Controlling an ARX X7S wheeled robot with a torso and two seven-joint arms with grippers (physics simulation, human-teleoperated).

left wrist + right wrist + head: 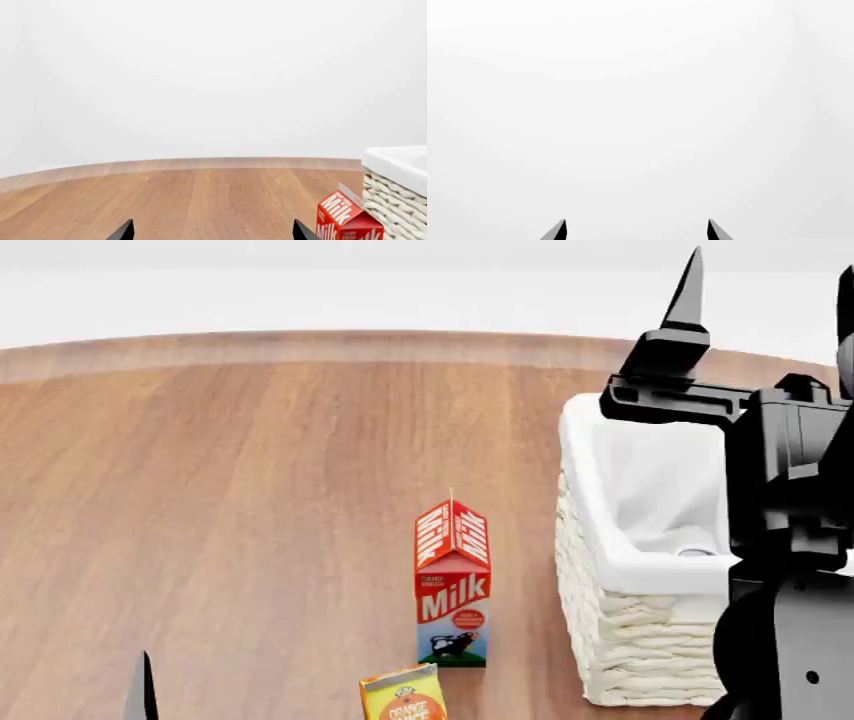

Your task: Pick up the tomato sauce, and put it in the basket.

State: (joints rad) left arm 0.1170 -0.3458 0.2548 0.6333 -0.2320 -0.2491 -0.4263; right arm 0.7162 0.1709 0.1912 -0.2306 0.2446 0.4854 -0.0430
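Note:
The cream wicker basket [638, 635] with white lining stands at the right of the wooden table; its corner shows in the left wrist view [397, 176]. No red and green can shows clearly. A small silvery rounded edge [694, 551] lies inside the basket beside my right arm; I cannot tell what it is. My right gripper [766, 302] is open and empty, raised above the basket with fingers pointing up; its wrist view [636, 229] shows only white wall. My left gripper [212, 231] is open and empty, low over the table; one fingertip [142, 692] shows at the head view's lower left.
A red milk carton [453, 582] stands upright just left of the basket, also in the left wrist view [344, 220]. An orange juice carton [404, 697] stands in front of it at the frame's bottom. The table's far edge curves below a white wall.

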